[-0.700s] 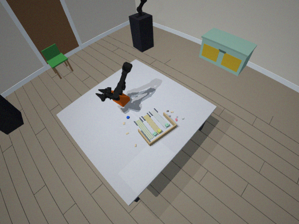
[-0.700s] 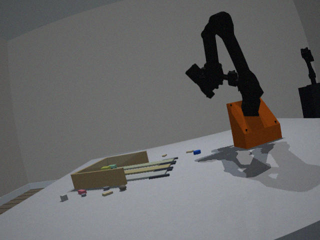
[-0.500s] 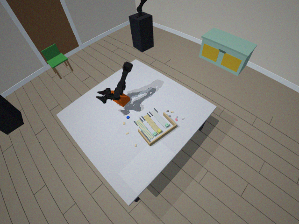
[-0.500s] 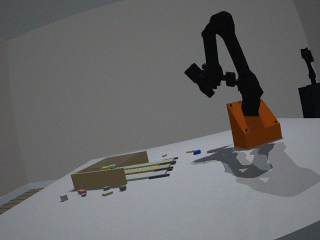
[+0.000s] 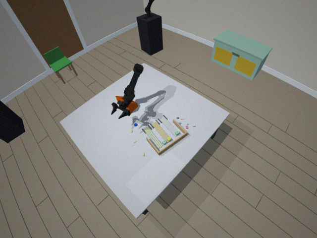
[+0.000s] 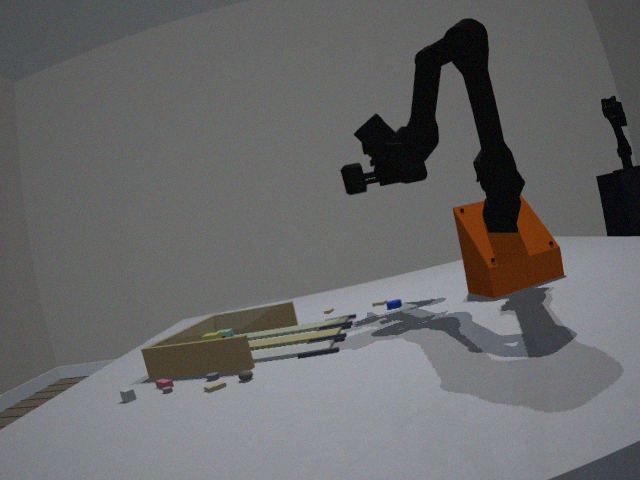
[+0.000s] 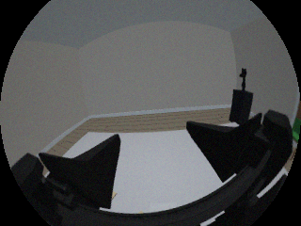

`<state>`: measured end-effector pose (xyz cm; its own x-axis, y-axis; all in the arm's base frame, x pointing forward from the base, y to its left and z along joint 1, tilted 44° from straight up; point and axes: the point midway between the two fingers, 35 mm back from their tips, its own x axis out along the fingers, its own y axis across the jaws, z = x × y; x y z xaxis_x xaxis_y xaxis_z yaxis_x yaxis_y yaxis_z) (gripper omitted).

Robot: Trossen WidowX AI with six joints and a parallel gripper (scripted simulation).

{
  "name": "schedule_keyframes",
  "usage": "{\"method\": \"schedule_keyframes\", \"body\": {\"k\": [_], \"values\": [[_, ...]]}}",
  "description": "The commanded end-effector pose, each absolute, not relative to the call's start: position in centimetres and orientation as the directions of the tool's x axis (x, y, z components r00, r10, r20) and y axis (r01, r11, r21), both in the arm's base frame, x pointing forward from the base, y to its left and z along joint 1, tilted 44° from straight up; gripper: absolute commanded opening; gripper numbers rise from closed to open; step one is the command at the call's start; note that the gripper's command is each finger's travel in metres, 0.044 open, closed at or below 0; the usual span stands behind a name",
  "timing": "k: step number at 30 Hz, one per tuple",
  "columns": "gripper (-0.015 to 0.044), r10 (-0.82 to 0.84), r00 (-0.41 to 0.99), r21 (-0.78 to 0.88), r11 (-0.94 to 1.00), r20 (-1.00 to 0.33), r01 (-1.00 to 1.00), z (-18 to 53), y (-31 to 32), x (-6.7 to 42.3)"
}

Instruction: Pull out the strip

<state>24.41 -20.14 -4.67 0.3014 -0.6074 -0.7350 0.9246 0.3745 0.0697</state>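
A wooden tray [image 5: 166, 149] [image 6: 196, 356] on the white table [image 5: 102, 143] holds four strips side by side: a checkered green one [image 5: 153, 137] [image 6: 297, 328], a whitish one, a tan one [image 5: 160, 130] [image 6: 294, 338] and a pale grey one [image 5: 169, 125] [image 6: 289, 353]. Their dark ends stick out of the tray's open side. A green cube [image 5: 164, 142], a yellow cube [image 5: 169, 139] [image 6: 210, 335] and another green cube [image 5: 177, 132] rest on them at the closed end. No label is readable at this size. My gripper [image 5: 117, 114] [image 6: 356, 178] [image 7: 153, 132] is open and empty, high above the table and well away from the tray.
The arm's orange base [image 5: 132, 106] [image 6: 509, 253] stands on the table behind the tray. A small blue piece [image 5: 135, 124] [image 6: 393, 304] lies near the strips' free ends. Small tan, red, grey and white bits [image 5: 186, 126] [image 6: 164, 382] lie scattered around the tray.
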Motion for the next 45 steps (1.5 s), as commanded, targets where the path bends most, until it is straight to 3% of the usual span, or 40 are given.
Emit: {"method": "schedule_keyframes", "body": {"k": [1, 8, 15, 41, 45], "values": [[0.0400, -0.263, 0.598, 0.303, 0.669, -0.757, 0.679, -3.0, -13.8, 29.9], [0.0400, 0.164, 0.740, 0.530, 0.796, -0.652, 0.291, 0.5, -6.1, 32.6], [0.0400, 0.570, 0.689, 0.684, 0.715, -0.447, -0.147, 5.4, 1.4, 32.3], [0.0400, 0.593, 0.679, 0.690, 0.702, -0.431, -0.175, 5.8, 1.8, 32.1], [0.0295, 0.632, 0.610, 0.710, 0.687, -0.478, -0.155, 5.6, 3.2, 33.8]]}}
